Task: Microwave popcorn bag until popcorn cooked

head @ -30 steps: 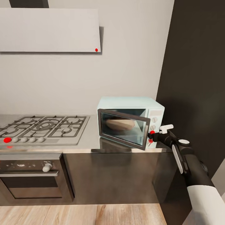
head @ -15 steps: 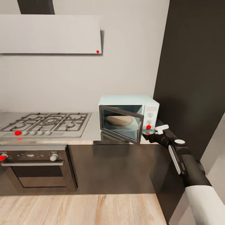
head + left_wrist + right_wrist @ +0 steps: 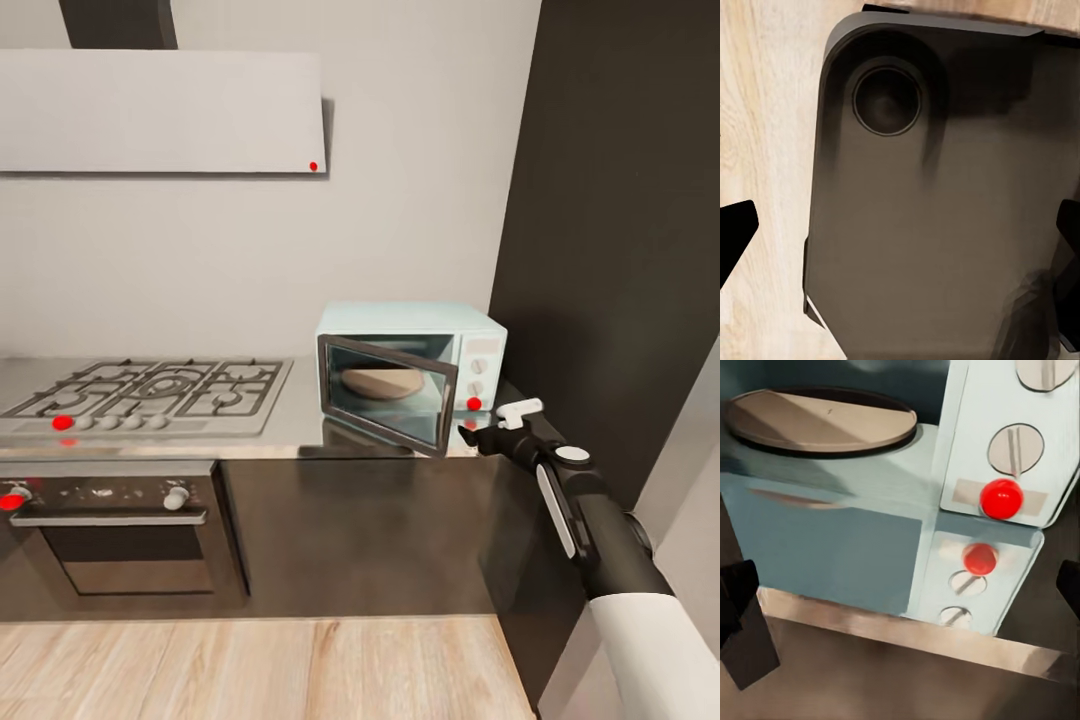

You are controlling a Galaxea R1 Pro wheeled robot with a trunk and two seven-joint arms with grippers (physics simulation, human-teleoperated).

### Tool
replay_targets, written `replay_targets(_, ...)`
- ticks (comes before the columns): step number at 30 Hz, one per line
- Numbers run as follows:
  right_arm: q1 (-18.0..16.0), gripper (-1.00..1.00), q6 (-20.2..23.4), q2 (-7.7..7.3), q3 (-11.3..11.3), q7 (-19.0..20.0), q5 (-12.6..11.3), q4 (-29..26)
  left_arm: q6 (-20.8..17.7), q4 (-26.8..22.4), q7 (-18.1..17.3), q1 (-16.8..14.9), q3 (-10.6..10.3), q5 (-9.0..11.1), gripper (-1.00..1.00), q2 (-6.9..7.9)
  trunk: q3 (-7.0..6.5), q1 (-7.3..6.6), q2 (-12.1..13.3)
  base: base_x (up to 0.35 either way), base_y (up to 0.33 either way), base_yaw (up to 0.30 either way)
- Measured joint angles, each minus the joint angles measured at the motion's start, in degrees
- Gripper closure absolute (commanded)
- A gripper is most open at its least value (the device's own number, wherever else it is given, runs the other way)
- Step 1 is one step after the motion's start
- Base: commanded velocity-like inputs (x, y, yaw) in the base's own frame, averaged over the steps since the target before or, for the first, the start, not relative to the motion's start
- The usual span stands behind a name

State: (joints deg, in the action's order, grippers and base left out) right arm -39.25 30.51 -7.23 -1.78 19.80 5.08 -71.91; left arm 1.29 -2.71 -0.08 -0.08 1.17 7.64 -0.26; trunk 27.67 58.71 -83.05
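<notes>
microwave (image 3: 410, 372) door ajar, right gripper (image 3: 472, 434) at its control panel, fingers apart and empty.
item: pale blue microwave on the grey surface (image 3: 300, 425), beside the hob (image 3: 150, 395); a tan round shape on the turntable (image 3: 821, 420), whether it is the bag cannot be told. right fingers (image 3: 742, 615) spread wide near the red light (image 3: 1001, 497). left fingers (image 3: 735, 236) apart over the robot's dark base. risk: door left ajar stops heating; a sideways knock from the arm may shove the microwave or swing the door wider.

microwave (image 3: 410, 370) on countertop (image 3: 300, 425), right of hob (image 3: 150, 395)
</notes>
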Motion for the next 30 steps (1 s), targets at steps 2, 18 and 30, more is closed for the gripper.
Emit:
replay_targets(2, 0.0, -1.00, -0.2, 0.20, 0.0, -1.8, 0.0, 0.0, 0.0, 0.0, 0.0, 0.0, 0.0, 0.0, -1.00, 0.01, 0.00, 0.00, 0.0, 0.233, 0.000, 0.000)
replay_targets(18, 0.1, -1.00, -0.5, 0.71, 0.1, -2.9, -0.2, 0.0, 0.0, 0.0, 0.0, 0.0, 0.1, 0.0, -1.00, -0.07, 0.00, 0.02, 0.0, 0.042, 0.000, 0.000)
replay_targets(30, 0.1, -1.00, -1.2, 4.63, 0.3, -0.9, -0.1, 0.0, 0.1, 0.0, 0.0, 0.0, 0.1, 0.0, -1.00, -0.07, 0.00, 0.02, 0.0, 0.000, 0.000, 0.000)
